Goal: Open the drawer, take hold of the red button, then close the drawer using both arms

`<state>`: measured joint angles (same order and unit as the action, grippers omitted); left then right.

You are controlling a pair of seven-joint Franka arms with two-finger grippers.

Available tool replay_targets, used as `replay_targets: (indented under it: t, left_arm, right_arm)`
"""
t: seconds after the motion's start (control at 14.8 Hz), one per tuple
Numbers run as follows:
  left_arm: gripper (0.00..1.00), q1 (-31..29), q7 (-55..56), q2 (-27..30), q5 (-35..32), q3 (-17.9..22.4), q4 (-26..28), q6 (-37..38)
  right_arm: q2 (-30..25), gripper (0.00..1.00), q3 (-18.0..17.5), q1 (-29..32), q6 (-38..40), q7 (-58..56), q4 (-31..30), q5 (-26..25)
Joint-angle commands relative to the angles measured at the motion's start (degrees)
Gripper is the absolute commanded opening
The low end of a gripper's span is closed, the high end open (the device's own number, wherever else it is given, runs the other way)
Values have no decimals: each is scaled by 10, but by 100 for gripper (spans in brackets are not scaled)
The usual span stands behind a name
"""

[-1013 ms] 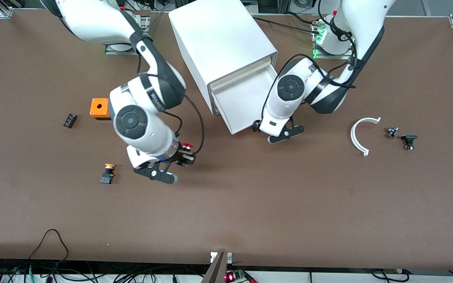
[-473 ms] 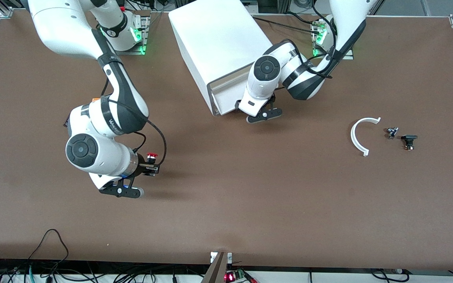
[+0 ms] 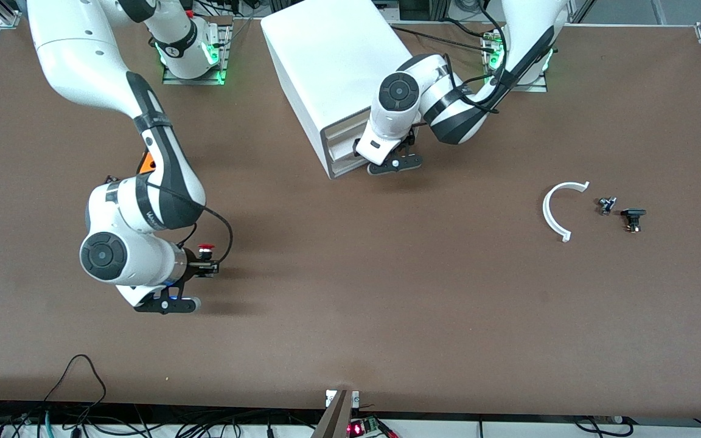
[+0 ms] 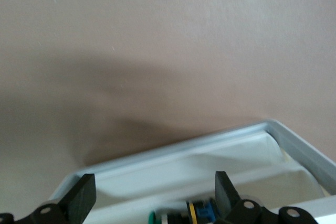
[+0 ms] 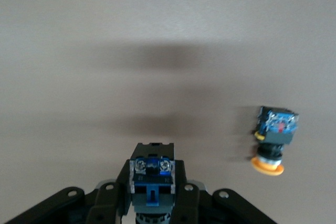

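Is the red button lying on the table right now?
No, the red button is clamped in the right end effector, held up over the table.

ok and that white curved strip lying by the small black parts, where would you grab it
Grip the white curved strip at the middle of its arc, coming straight down, one finger inside the curve and one outside. It lies flat on the table and the band is thin, so a pinch across it looks surest; the small black parts crowd its open side.
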<state>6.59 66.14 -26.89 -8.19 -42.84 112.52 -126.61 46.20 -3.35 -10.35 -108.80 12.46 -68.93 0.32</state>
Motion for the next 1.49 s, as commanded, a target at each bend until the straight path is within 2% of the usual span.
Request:
replay_targets:
  t: [0.0,0.54,0.68,0.81,0.88,0.95,1.08,1.15,1.28,1.35,1.42]
  left_arm:
    - [100,-8,1,-3,19,-27,2,-3]
    - [100,-7,-3,-10,19,-28,-4,6]
    - [100,-17,-31,-3,15,-26,-29,51]
    - [100,-45,-95,4,10,-26,-82,136]
    - [100,-63,-127,6,9,-26,-111,178]
    - [100,-78,-153,9,7,-26,-136,208]
    - [100,-114,-198,16,6,-26,-180,251]
    - [100,-128,-222,24,4,-24,-198,265]
    - [100,-159,-274,29,-29,-24,-230,292]
    - [100,-173,-307,29,-48,-26,-248,306]
    - [100,-186,-343,30,-59,-26,-264,316]
  right_arm:
    - [-3,0,-7,25,-47,-38,-45,-9]
    - [12,0,1,30,-130,-36,-94,-23]
    - [20,0,3,30,-137,-34,-95,-24]
    - [26,0,4,30,-144,-32,-95,-25]
    - [27,9,3,30,-146,-32,-95,-25]
    - [27,10,3,30,-145,-32,-95,-25]
    - [26,31,4,30,-145,-33,-94,-25]
    - [25,34,5,31,-145,-33,-94,-25]
    - [22,83,12,30,-145,-33,-93,-25]
    - [20,99,16,29,-145,-33,-93,-25]
    - [18,99,19,29,-144,-34,-93,-25]
